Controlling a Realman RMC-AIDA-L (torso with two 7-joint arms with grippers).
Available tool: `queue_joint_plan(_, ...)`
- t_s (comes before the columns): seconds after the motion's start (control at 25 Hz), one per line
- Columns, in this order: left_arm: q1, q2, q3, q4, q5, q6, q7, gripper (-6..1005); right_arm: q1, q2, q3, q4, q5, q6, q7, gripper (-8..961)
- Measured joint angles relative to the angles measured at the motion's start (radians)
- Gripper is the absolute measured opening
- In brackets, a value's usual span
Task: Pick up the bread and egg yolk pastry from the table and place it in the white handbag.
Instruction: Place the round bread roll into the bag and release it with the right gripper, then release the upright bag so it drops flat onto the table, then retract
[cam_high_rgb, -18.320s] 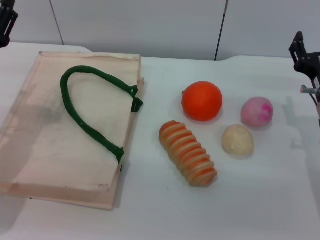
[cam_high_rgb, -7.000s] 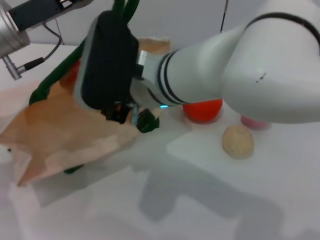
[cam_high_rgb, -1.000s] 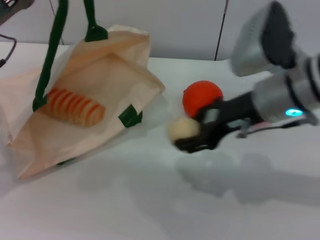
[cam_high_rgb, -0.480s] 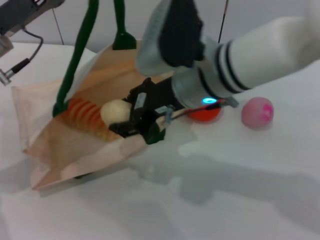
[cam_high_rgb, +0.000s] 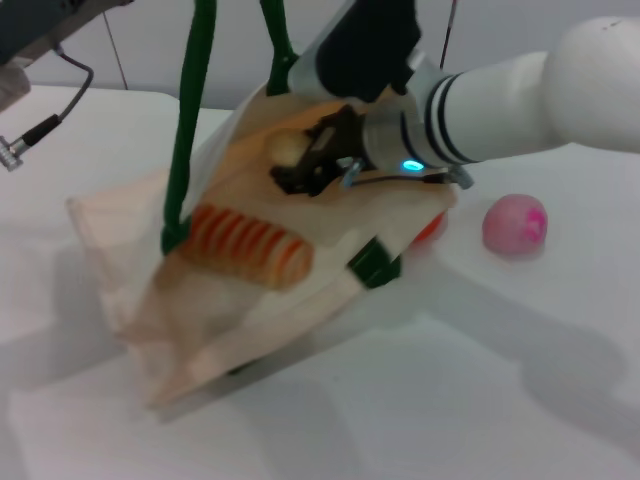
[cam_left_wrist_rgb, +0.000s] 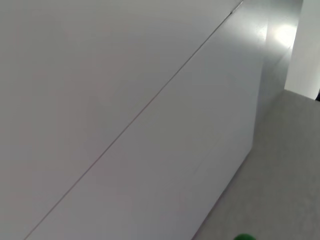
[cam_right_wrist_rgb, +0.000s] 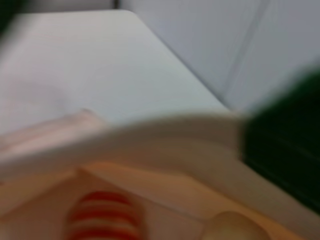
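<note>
Bread (cam_high_rgb: 247, 243) lies low in the white handbag (cam_high_rgb: 200, 330). Above it, my right gripper (cam_high_rgb: 300, 165) pinches the egg yolk pastry (cam_high_rgb: 287, 148) inside the mouth. Left gripper unseen, hoisting the handle (cam_high_rgb: 188, 120); slip there collapses the bag.

Bag (cam_high_rgb: 150, 300) mouth gaping toward 1 o'clock, right gripper (cam_high_rgb: 300, 165) with pastry (cam_high_rgb: 285, 147) filling its upper opening, striped bread (cam_high_rgb: 245, 243) lying across the bag floor, green straps (cam_high_rgb: 190, 110) taut at 12 o'clock, pink ball (cam_high_rgb: 514, 223) at 3 o'clock, bare counter (cam_high_rgb: 450, 400) from 4 to 7 o'clock.
</note>
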Motion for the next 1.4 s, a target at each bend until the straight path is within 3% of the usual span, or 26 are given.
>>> queue_joint_plan(0.24, 0.031, 0.004, -0.004, 0.006, -0.057, -0.020, -0.006, 113, 0.019, -0.003, 0.008, 0.067, 0.001, 0.026, 0.048, 590)
queue_joint_plan(0.56, 0.052, 0.003, -0.004, 0.009, -0.076, -0.009, 0.004, 114, -0.019, -0.006, 0.007, -0.026, 0.009, -0.011, 0.032, 704)
queue_joint_plan(0.76, 0.078, 0.007, -0.010, 0.010, -0.099, 0.008, 0.014, 113, -0.134, -0.010, 0.042, -0.230, 0.004, -0.085, -0.031, 798)
queue_joint_plan(0.96, 0.091, 0.009, -0.016, 0.010, -0.101, 0.051, 0.022, 122, -0.283, -0.010, 0.169, -0.416, 0.006, -0.237, -0.130, 893)
queue_joint_plan(1.24, 0.108, 0.011, -0.018, 0.009, -0.102, 0.141, 0.046, 135, -0.454, -0.008, 0.363, -0.564, 0.026, -0.464, -0.263, 888)
queue_joint_plan(1.4, 0.125, 0.011, -0.024, 0.002, -0.103, 0.219, 0.089, 142, -0.530, -0.009, 0.516, -0.573, 0.182, -0.564, -0.409, 887)
